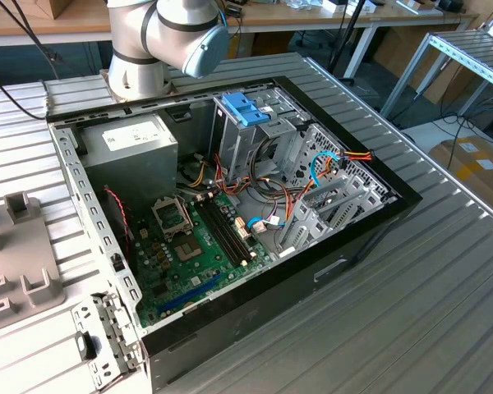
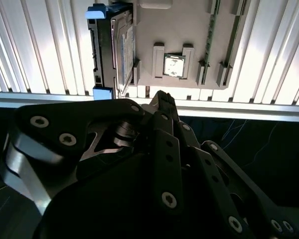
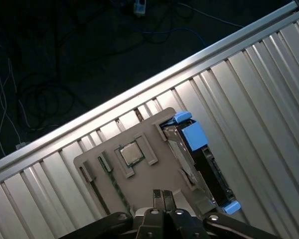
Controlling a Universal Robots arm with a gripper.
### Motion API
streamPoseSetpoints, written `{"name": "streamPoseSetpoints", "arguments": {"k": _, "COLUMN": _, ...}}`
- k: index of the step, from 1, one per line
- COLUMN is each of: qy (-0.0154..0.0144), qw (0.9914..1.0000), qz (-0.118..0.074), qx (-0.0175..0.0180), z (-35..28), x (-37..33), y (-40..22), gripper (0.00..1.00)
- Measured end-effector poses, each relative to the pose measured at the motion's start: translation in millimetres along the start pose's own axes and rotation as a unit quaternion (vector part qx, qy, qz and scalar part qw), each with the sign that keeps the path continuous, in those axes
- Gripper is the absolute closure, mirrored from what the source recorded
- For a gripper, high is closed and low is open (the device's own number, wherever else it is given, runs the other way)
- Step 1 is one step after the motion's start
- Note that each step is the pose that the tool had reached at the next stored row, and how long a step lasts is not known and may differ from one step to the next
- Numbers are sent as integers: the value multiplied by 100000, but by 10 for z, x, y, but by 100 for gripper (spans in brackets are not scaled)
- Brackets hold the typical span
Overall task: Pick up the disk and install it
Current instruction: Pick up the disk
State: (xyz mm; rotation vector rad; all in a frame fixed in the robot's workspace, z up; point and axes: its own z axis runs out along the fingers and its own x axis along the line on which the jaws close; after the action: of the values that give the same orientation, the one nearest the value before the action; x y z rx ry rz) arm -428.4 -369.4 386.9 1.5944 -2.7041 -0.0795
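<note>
Though near pincer [image 3: 163, 195], disk [image 3: 208, 167] on edge

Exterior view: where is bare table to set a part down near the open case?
The ribbed table is bare beside the case, toward the exterior view's right. Toward its left, the grey holder takes up the table. Inside the case, cables, drive cage and motherboard crowd it.

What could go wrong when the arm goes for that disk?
The disk stands on edge in a slot of the grey holder, close to a chip. If the gripper comes down off line, it might knock the holder or tip the disk. Later, the loose cables inside the case could snag the disk on its way in.
</note>
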Motion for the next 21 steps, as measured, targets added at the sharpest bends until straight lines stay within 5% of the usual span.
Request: {"name": "streamPoseSetpoints", "arguments": {"k": 21, "qy": 192, "qw": 99904, "qz": -4365, "qx": -104, "z": 0, "x": 0, "y": 0, "gripper": 89}}
